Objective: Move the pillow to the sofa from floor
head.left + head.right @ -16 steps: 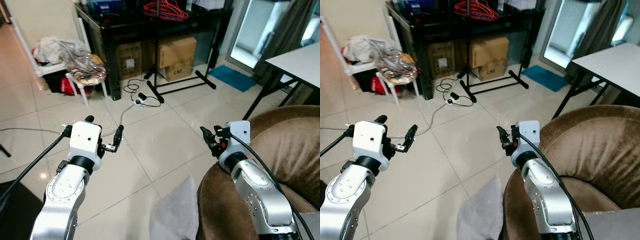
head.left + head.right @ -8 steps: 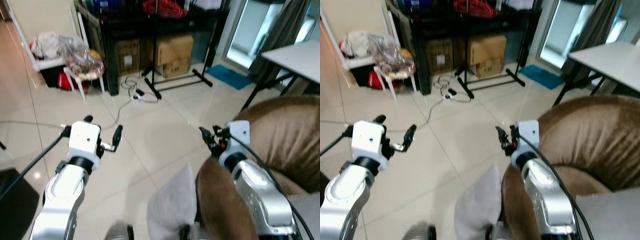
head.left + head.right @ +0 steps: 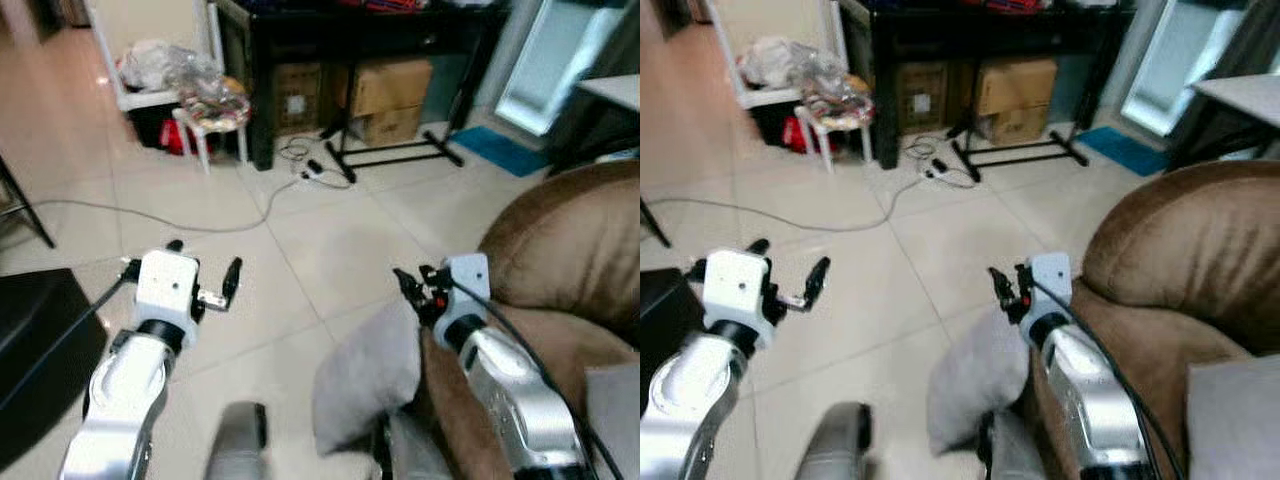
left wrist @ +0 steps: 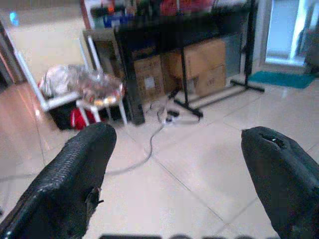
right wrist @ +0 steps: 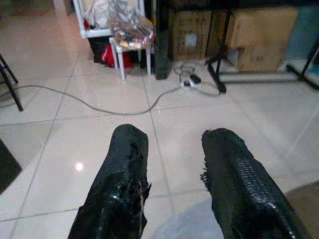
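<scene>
From the head views, your grey pillow (image 3: 368, 375) is on the floor, leaning against the brown sofa (image 3: 570, 250), so nothing is done yet. In the left wrist view, your left gripper (image 4: 182, 172) is spread wide and empty. In the right wrist view, your right gripper (image 5: 172, 186) is parted, empty, just above the pillow.

Grey cloth pillow (image 3: 368, 375), glossy tiled floor (image 3: 330, 240) (reflective)
</scene>
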### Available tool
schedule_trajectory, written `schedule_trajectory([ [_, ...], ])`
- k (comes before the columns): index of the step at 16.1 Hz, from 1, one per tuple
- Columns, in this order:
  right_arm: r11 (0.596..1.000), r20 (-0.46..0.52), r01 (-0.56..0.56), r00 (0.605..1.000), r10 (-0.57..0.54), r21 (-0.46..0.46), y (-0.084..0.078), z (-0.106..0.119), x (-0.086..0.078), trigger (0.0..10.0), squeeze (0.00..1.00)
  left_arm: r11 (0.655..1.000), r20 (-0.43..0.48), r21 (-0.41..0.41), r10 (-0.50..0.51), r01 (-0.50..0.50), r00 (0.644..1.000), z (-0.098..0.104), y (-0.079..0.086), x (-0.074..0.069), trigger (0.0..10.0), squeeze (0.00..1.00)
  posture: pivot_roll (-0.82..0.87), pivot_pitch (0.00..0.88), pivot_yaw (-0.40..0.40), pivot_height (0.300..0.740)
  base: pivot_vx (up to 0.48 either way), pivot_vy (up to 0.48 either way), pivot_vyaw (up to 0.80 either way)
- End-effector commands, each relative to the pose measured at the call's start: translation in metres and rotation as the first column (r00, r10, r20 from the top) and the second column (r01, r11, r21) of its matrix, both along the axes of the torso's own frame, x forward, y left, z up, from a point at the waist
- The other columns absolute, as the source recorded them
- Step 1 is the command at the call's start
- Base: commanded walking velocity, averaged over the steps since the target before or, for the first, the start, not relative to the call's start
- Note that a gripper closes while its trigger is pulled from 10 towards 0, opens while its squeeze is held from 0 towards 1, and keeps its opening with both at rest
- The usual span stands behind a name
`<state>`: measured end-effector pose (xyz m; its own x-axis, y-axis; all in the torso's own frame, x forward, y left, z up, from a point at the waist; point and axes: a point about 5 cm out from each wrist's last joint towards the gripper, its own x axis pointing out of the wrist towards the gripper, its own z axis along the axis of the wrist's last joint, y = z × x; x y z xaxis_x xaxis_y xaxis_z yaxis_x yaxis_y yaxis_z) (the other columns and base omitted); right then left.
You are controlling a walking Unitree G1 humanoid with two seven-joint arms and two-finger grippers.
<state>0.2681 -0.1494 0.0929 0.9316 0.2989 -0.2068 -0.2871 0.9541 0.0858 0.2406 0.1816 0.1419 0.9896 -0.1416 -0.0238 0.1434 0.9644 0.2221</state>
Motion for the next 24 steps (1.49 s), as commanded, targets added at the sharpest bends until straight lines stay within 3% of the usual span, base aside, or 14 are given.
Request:
schedule_trajectory([
  [1,1.000,0.022,0.008,1.000,-0.008,-0.020,-0.006,0.004,0.003,10.0,0.00,1.000,0.005,0.000,-0.009,0.009,1.000,0.000,-0.004,-0.001,10.0,0.00,0.00,0.000,-0.040,0.615,0.000,0.000,0.00],
  [10,0.999,0.016,0.049,0.999,-0.049,-0.007,-0.010,-0.004,-0.001,10.0,0.00,1.000,0.030,-0.005,0.027,-0.027,0.999,-0.001,0.002,-0.006,10.0,0.00,0.01,0.000,-0.053,0.615,0.000,0.000,0.00],
  [17,0.999,0.055,0.020,0.998,-0.021,0.027,0.002,0.011,-0.008,10.0,0.00,0.999,0.047,-0.007,0.050,-0.050,0.998,-0.001,0.004,-0.006,10.0,0.00,0.00,0.000,-0.044,0.545,0.000,0.000,0.00],
  [21,1.000,0.050,0.009,0.999,-0.009,0.003,0.004,0.015,-0.011,10.0,0.00,0.999,0.052,-0.021,0.033,-0.032,0.998,-0.001,0.003,-0.009,10.0,0.00,0.00,0.000,-0.046,0.530,0.000,0.000,0.00],
  [24,0.997,0.058,-0.041,0.997,0.045,-0.071,0.006,0.016,-0.012,10.0,0.00,0.999,0.054,-0.040,0.022,-0.020,0.998,0.000,0.002,-0.010,10.0,0.00,0.01,0.000,-0.051,0.530,0.202,0.000,0.53],
])
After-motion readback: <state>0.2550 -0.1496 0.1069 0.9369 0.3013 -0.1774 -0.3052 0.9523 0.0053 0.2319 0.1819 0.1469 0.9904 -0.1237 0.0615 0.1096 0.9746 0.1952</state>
